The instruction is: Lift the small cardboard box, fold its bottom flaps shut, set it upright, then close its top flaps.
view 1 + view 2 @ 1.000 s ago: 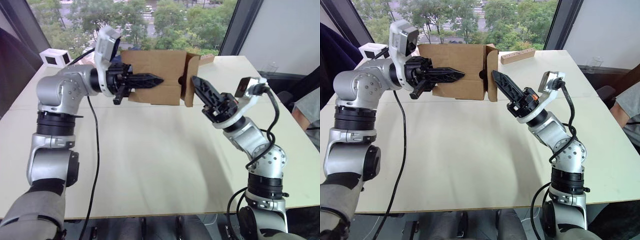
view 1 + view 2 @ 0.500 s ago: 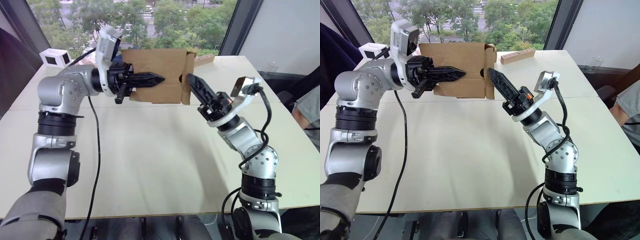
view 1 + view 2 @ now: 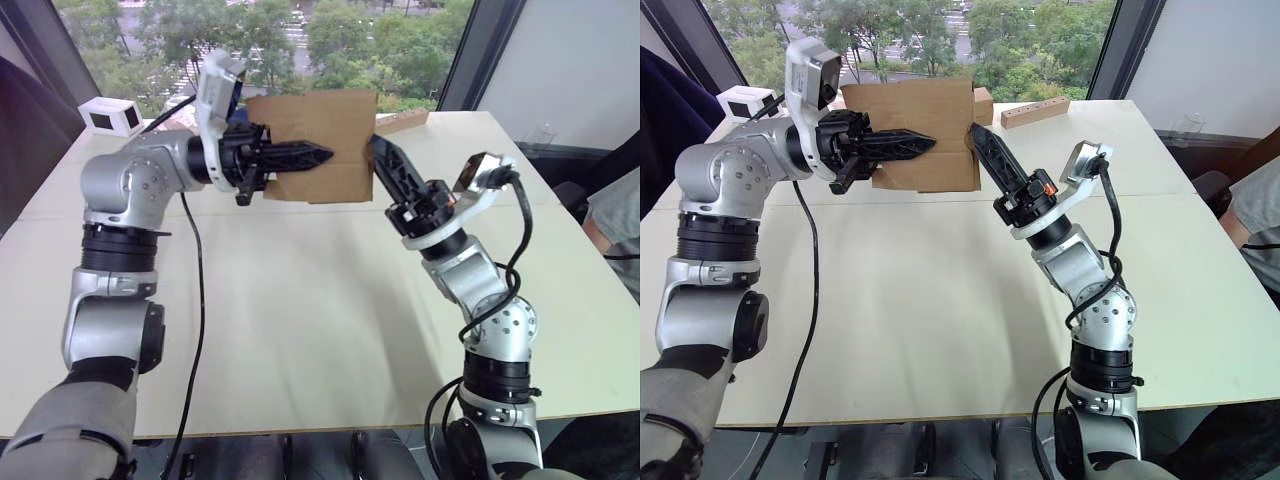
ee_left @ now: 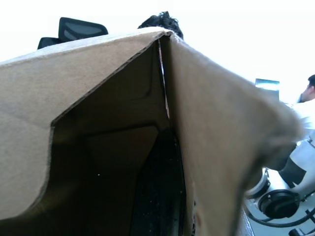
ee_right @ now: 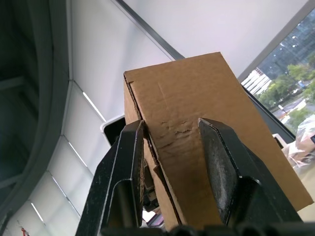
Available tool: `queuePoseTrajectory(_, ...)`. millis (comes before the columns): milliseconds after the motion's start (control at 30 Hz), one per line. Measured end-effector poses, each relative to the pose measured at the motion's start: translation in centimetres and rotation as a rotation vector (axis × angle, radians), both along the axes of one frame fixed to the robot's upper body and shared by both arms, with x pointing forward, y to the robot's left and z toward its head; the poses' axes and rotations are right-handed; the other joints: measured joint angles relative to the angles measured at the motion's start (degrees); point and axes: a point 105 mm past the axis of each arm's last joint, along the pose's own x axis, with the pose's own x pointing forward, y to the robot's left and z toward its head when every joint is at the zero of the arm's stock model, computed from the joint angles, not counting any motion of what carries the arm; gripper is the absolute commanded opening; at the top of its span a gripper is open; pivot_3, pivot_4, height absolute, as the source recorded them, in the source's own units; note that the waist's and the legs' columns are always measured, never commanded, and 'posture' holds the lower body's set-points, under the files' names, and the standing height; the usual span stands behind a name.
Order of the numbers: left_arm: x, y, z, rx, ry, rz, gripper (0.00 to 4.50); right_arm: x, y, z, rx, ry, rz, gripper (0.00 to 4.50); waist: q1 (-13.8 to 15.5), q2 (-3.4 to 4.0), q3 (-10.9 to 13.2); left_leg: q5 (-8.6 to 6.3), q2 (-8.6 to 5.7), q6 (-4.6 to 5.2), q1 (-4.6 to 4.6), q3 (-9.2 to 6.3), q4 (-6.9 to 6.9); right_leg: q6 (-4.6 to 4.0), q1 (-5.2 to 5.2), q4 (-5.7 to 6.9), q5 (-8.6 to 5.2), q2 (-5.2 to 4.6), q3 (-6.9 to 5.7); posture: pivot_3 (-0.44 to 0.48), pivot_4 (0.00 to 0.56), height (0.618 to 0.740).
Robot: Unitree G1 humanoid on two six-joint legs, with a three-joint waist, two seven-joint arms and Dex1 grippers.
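Observation:
The small cardboard box [image 3: 318, 122], plain brown, hangs in the air above the far part of the table. My left gripper [image 3: 322, 155] is shut on the box's near wall. In the left wrist view one black finger [image 4: 160, 196] lies inside the box [image 4: 88, 118]. My right gripper [image 3: 379, 148] reaches up from the right, and its tips press on the box's right end, where the flap lies flat. In the right wrist view its fingers [image 5: 129, 162] stand open, with the box's edge [image 5: 187, 108] just beyond them.
A long wooden bar [image 3: 1035, 110] lies on the table [image 3: 300, 320] behind the box, to the right. At the table's far left corner stands a white box with a dark window [image 3: 110, 117]. A person's arm [image 3: 618, 222] shows at the right edge.
My right gripper has swung up and to the left and pushed the box's open right flap flat against the box. The left gripper keeps the box nearly still.

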Motion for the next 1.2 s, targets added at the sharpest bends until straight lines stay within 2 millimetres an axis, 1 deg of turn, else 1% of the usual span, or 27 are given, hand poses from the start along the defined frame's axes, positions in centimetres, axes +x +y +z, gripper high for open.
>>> queuePoseTrajectory(233,0.2,0.1,0.0,-0.005,0.005,0.007,0.00,-0.2,0.1,-0.3,0.019,0.022,0.026,1.76,-0.1,0.00,0.0,0.00,0.00,0.00,0.00,0.00,0.00,0.00,0.00,0.00,0.00,0.00,0.00,0.000,0.150,0.740)
queuePoseTrajectory(467,0.3,0.4,0.3,-0.029,-0.010,0.021,0.00,-0.6,0.9,0.1,0.049,0.021,0.028,1.76,0.0,0.00,0.0,0.00,0.00,0.00,0.00,0.00,0.00,0.00,-0.02,0.00,0.00,0.01,0.00,0.000,0.150,0.740)
queuePoseTrajectory(767,0.4,0.5,0.3,-0.030,-0.008,0.026,0.00,-0.7,0.9,-0.2,0.056,0.038,0.016,1.76,-0.1,0.00,0.0,0.00,0.00,0.00,0.00,0.00,-0.01,0.00,-0.02,0.00,0.00,0.01,0.01,0.000,0.150,0.740)
queuePoseTrajectory(867,0.5,0.5,0.2,-0.032,-0.003,0.028,0.00,-0.9,0.6,-0.6,0.049,0.049,0.010,1.76,0.0,0.00,0.0,0.00,0.00,0.00,0.00,0.00,0.00,0.00,-0.02,0.00,0.00,0.01,0.01,0.000,0.150,0.740)
queuePoseTrajectory(1000,0.6,0.6,0.1,-0.034,0.004,0.029,0.00,-0.8,-0.3,-1.3,0.008,0.065,-0.020,1.76,0.0,0.00,0.0,0.00,0.00,0.00,0.00,0.00,-0.01,0.00,-0.02,0.00,0.00,0.01,0.00,0.000,0.150,0.740)
queuePoseTrajectory(1167,0.5,0.6,0.2,-0.036,-0.002,0.022,0.00,-0.8,-1.4,-1.1,0.015,0.060,-0.035,1.76,0.0,0.00,0.0,0.00,0.01,0.00,0.00,0.00,-0.01,0.00,-0.02,0.00,0.00,0.02,0.01,0.000,0.150,0.740)
queuePoseTrajectory(1200,0.5,0.6,0.2,-0.037,-0.005,0.022,0.00,-0.8,-1.5,-1.0,0.016,0.060,-0.035,1.50,-0.1,0.00,0.0,0.00,0.01,0.00,0.00,0.00,-0.01,0.00,-0.02,0.00,0.00,0.02,0.01,0.000,0.150,0.740)
